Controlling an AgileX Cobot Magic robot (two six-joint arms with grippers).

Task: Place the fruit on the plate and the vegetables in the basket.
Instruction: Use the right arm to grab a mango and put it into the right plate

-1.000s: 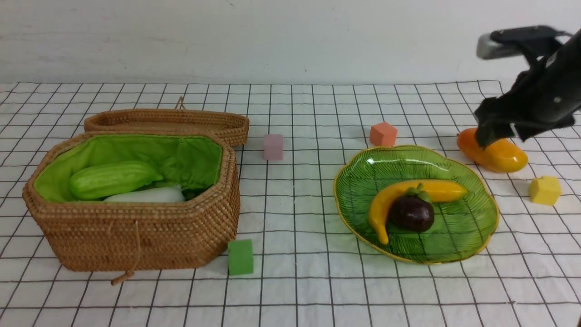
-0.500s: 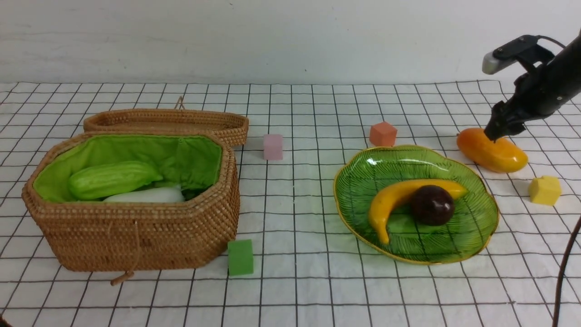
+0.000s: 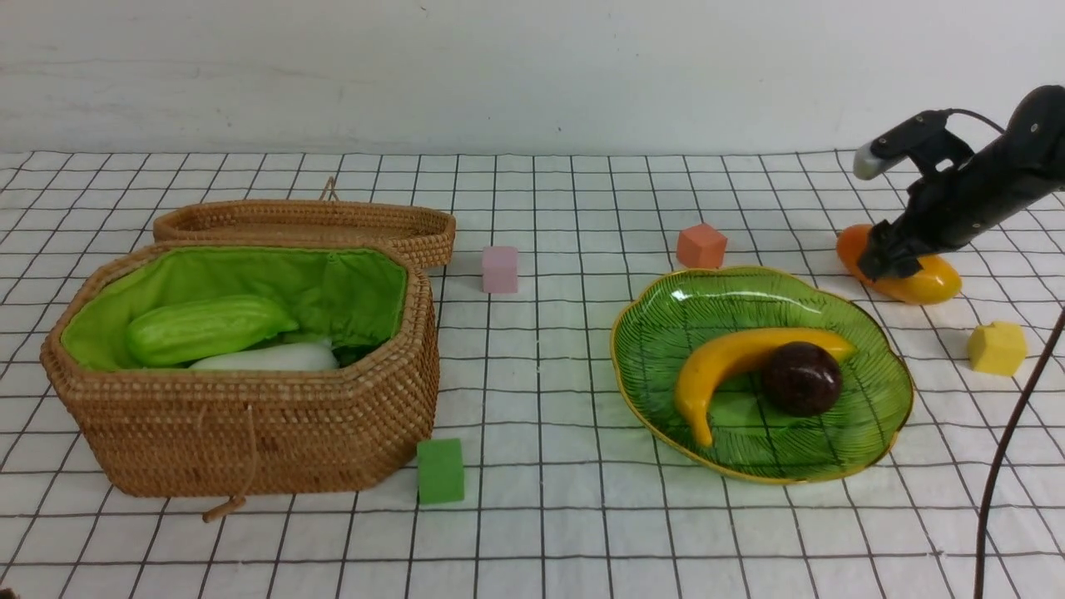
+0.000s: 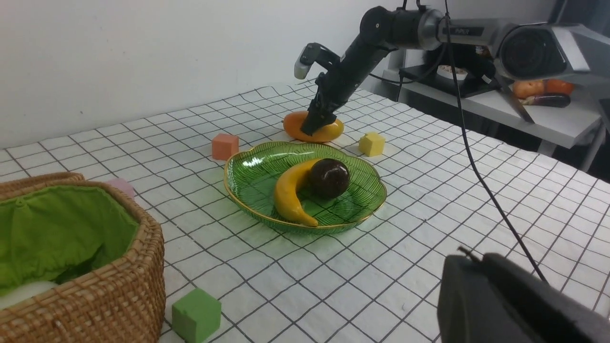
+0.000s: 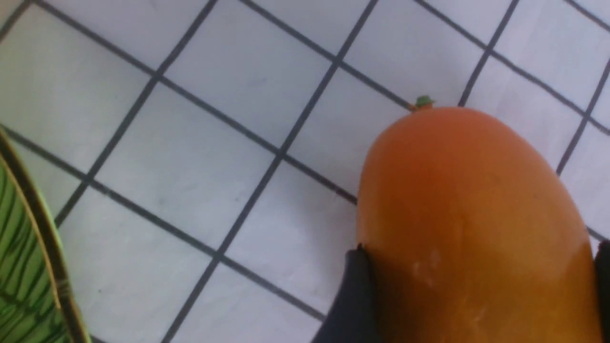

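Right gripper [image 3: 882, 262] is down on the oval orange-yellow glossy toy mango [image 3: 932, 283], jaws spread wide with one black finger [image 5: 350, 305] on each flank; the near one looks to be touching the skin, can't tell if there's any squeeze. Mango lies on the white black-grid cloth [image 3: 541, 516], outside the leaf-shaped translucent green glass plate [image 3: 707, 316], just beyond its far right rim and not touching it. On the plate: curved yellow toy banana [image 3: 724, 358] across the middle, and the round dark-purple toy mangosteen [image 3: 802, 378] tucked into the banana's inner curve, touching it. Octagonal brown wicker basket with green cloth lining [image 3: 250, 433] sits well apart to the plate's left, with its wicker lid [image 3: 308, 223] lying open behind it. Inside it, a plump light-green toy cucumber [image 3: 208, 327] rests over a white toy radish [image 3: 266, 358]; carrot not visible from any view. Foam cubes around the plate: orange cube [image 3: 702, 245] just behind its far rim, yellow cube [image 3: 997, 348] near its right edge, pink cube [image 3: 500, 269] back-left between plate and basket, green cube [image 3: 440, 470] front-left by the basket's corner. Left gripper [image 4: 486, 295] shows only as a dark housing in its own wrist view, on the near side of the plate and well clear of it, jaws closed, nothing seen in them.
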